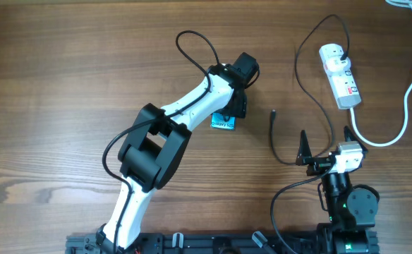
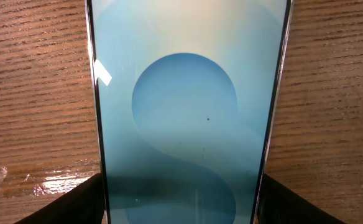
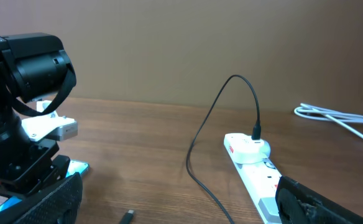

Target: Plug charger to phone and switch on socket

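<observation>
Squarely, the phone (image 2: 181,106) lies between the left claw's (image 2: 180,202) jaws.

A wooden bench (image 1: 65,85) is spreading under everything, its brown grain running side to side. Light is glaring off one patch (image 2: 51,180) of the wood. Behind it a plain tan wall (image 3: 169,43) is rising.

dark lettering on phone (image 1: 223,122) strip, reading "Galaxy S25"
</observation>
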Robot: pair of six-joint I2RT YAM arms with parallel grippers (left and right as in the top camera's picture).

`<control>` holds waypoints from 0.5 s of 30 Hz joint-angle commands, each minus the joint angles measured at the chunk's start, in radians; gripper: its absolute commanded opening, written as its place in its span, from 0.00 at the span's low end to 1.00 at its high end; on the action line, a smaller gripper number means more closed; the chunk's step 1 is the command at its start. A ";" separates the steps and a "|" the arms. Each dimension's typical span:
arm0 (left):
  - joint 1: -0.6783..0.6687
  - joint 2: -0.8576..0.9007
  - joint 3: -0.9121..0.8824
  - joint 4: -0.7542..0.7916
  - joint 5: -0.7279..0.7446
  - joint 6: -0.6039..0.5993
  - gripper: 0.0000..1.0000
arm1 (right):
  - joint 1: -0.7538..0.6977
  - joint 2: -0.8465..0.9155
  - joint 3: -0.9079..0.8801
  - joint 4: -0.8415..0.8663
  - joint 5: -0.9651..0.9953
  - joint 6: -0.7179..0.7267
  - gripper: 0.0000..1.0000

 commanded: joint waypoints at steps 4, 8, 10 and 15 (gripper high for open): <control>0.002 -0.005 -0.009 -0.010 0.013 0.000 0.74 | 0.006 -0.002 -0.001 0.002 0.010 -0.002 1.00; 0.003 -0.026 -0.009 -0.017 0.043 -0.003 0.74 | 0.006 -0.002 -0.001 0.002 0.010 -0.002 1.00; 0.005 -0.039 -0.009 -0.017 0.057 -0.003 0.74 | 0.006 -0.002 -0.001 0.002 0.010 -0.002 1.00; 0.005 -0.075 -0.009 -0.023 0.076 -0.004 0.74 | 0.006 -0.002 -0.001 0.002 0.010 -0.002 1.00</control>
